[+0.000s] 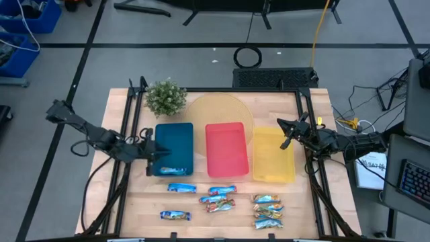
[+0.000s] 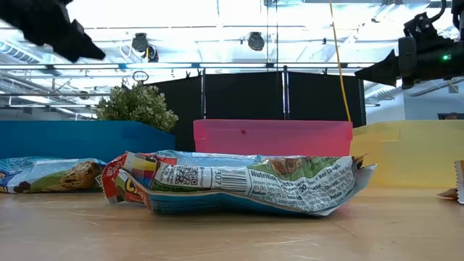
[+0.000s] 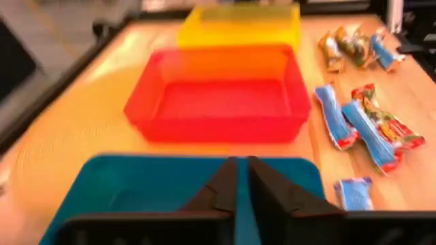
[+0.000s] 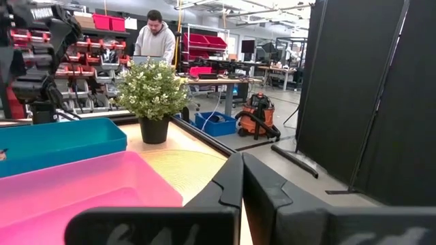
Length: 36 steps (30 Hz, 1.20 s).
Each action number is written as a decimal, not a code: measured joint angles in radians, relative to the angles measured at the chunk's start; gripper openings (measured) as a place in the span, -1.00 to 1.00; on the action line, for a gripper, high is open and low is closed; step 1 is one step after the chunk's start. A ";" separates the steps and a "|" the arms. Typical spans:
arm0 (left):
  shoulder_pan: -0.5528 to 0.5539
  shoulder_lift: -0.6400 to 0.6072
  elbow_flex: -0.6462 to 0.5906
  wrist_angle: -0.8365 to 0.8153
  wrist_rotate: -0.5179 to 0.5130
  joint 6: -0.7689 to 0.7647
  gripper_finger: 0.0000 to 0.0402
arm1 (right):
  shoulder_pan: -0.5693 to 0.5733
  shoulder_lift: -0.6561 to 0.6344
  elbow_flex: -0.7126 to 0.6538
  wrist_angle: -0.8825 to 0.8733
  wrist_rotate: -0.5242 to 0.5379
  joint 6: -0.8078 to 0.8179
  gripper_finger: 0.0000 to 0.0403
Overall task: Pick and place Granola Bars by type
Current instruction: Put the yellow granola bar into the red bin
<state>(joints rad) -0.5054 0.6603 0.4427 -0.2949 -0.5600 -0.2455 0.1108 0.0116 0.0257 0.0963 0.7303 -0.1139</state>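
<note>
Crinkled foil on the nearest of the Granola Bars (image 2: 239, 183), seen in the low view, suggests a light, soft, slippery packet that would likely crush if squeezed hard; pinching across the narrow middle looks safest. Most bars (image 1: 218, 199) lie loose on the table (image 1: 322, 202), forward of both claws, with one (image 1: 173, 170) already in the blue tray (image 1: 173, 138) just beside the left gripper (image 1: 150, 153). That claw hangs over the tray's edge, fingers closed together on nothing. Over the yellow tray's (image 1: 272, 158) far edge, the right gripper (image 1: 287, 132) is likewise closed and empty.
</note>
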 joint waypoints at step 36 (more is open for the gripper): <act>0.124 -0.092 -0.327 0.589 -0.008 0.321 -0.78 | 0.376 0.783 0.668 -0.332 0.348 -0.106 -0.65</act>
<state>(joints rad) -0.3810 0.5678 0.1154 0.2942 -0.5678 0.0760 0.4871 0.7945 0.6941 -0.2360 1.0779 -0.2199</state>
